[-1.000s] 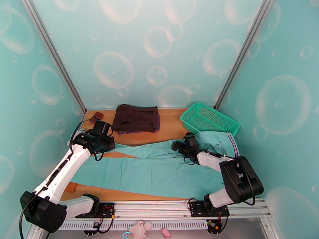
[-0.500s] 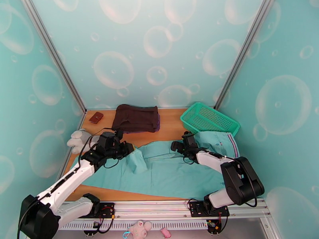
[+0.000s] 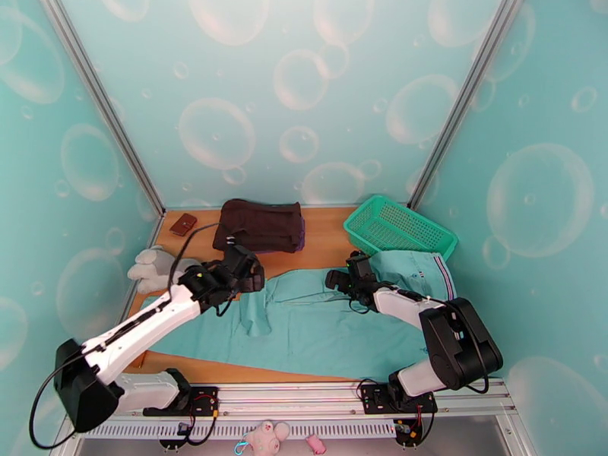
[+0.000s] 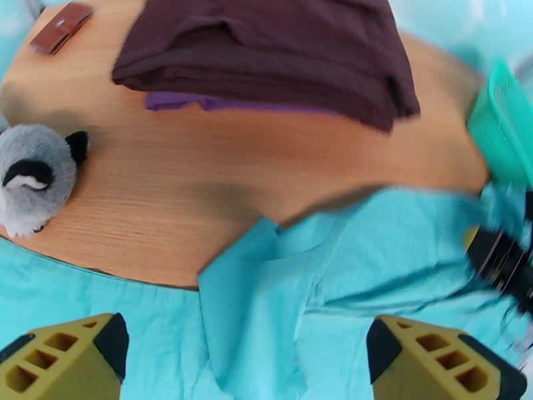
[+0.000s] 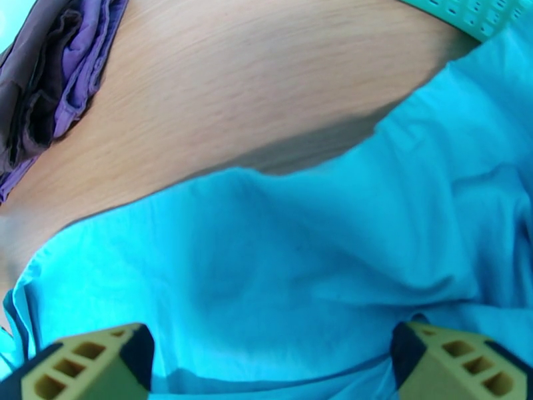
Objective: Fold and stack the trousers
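Left jaws and right jaws both stand wide apart, gripping nothing. We see them above the trousers (image 3: 319,328) on the desk (image 3: 327,241), with the dark folded garment (image 3: 258,226) farther back.

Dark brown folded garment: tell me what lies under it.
A purple cloth edge peeks out beneath the dark brown garment, on the wooden table. Its extent, and anything else below, is covered.

No readable text, label or number anywhere.

Left hand (image 4: 246,351) spread wide, right hand (image 5: 266,358) likewise (arms angled inward)
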`<state>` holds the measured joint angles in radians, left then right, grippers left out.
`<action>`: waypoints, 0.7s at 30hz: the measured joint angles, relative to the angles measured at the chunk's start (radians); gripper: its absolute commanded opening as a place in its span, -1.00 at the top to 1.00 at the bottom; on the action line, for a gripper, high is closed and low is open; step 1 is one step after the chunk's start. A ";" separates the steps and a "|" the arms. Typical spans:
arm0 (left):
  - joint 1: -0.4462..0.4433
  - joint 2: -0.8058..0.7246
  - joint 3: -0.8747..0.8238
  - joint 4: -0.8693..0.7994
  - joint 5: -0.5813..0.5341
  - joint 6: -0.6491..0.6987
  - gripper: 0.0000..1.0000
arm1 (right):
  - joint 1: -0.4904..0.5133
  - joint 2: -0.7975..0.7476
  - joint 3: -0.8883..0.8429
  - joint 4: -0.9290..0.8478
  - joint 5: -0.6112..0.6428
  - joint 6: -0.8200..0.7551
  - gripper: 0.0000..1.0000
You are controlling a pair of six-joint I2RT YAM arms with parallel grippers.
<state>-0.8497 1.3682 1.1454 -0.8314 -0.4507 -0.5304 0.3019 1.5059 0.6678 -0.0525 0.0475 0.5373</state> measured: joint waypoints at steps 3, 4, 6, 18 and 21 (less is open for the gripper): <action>-0.188 0.063 -0.021 -0.032 -0.064 0.145 -0.98 | -0.002 0.000 0.000 0.000 -0.003 0.000 -0.95; -0.245 0.066 -0.034 -0.035 -0.076 0.203 -0.98 | -0.004 0.000 0.000 0.000 -0.007 0.000 -0.95; -0.337 0.067 -0.046 -0.042 -0.112 0.314 -0.89 | -0.014 0.000 -0.001 0.001 -0.015 0.000 -0.95; -0.571 0.113 -0.275 -0.013 -0.198 0.927 -0.70 | -0.069 -0.014 -0.030 0.023 -0.078 0.001 -0.95; -0.594 0.111 -0.317 0.063 -0.240 1.027 -0.71 | -0.069 -0.019 -0.034 0.026 -0.081 0.002 -0.95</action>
<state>-1.4441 1.4796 0.8288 -0.7689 -0.6910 0.4965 0.2333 1.4864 0.6334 -0.0261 -0.0338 0.5388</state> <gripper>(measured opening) 0.850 0.977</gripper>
